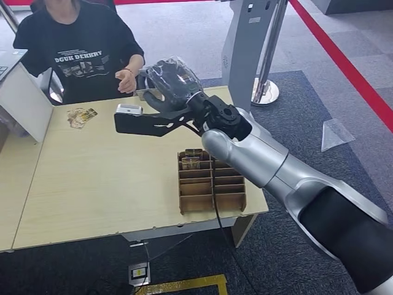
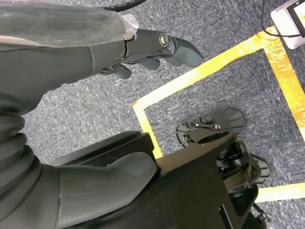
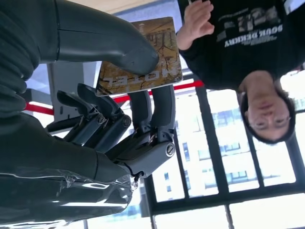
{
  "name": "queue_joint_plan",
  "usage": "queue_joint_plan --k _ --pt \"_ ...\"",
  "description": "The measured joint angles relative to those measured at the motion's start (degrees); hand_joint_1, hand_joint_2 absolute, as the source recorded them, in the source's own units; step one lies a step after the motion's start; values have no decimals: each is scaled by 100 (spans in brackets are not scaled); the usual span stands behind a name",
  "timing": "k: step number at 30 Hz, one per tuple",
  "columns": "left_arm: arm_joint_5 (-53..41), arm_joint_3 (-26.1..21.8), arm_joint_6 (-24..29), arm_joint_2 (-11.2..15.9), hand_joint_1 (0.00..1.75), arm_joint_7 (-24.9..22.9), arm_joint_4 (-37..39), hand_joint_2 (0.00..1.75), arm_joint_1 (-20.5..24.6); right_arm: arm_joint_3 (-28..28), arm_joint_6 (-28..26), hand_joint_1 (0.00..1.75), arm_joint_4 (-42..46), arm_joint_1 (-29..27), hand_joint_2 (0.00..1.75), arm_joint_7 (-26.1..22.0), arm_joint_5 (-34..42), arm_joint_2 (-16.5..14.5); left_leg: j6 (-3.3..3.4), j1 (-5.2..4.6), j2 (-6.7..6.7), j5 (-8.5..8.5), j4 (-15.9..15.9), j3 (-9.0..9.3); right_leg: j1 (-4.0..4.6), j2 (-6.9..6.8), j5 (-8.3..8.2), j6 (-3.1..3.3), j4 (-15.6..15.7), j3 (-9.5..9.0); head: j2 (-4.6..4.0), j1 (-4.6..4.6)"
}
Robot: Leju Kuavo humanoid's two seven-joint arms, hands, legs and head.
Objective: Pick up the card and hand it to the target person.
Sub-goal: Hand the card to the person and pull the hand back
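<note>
The right hand (image 3: 118,119) pinches the card (image 3: 144,59) between thumb and fingers; the person's hand (image 3: 196,19) is raised just beyond the fingertips. The left hand (image 2: 118,62) grasps nothing, fingers loosely curled

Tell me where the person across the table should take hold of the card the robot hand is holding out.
The card is pinched between the right robot hand's thumb on its printed face and fingers behind. The edge nearest the person's hand sticks out past the thumb tip. Probably best pinched there, face and back, coming from the person's own side.
</note>
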State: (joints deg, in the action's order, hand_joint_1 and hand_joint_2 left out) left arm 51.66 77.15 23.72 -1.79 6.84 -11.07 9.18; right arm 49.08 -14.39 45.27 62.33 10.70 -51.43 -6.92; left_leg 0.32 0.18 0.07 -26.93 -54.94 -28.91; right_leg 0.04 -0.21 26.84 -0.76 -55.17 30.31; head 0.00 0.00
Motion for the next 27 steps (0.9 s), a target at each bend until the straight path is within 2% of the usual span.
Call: queue_joint_plan --k 9,13,21,27 --pt "-24 8 68 -22 0 4 -2 175 -20 77 -1218 175 -650 -55 175 556 -957 -354 0 1 -7 -1 -2 -3 1 -6 3 0 -2 0 0 0" --pt "-31 27 87 -43 0 -4 0 175 -4 26 -1713 175 -1089 -36 175 612 -1259 -530 0 1 -9 0 -5 -6 1 -8 2 0 -3 2 0 0" --pt "-79 94 70 -49 0 -41 2 175 15 33 -2029 175 -1673 -6 175 669 -1539 -637 1 1 -17 0 -4 -7 1 -17 4 -1 -1 -1 0 0" --pt "-81 106 54 -59 0 -49 4 175 58 122 -1899 175 -1983 -14 175 671 -1739 -673 1 1 -21 1 -6 -8 1 -20 4 -1 -2 0 0 0"
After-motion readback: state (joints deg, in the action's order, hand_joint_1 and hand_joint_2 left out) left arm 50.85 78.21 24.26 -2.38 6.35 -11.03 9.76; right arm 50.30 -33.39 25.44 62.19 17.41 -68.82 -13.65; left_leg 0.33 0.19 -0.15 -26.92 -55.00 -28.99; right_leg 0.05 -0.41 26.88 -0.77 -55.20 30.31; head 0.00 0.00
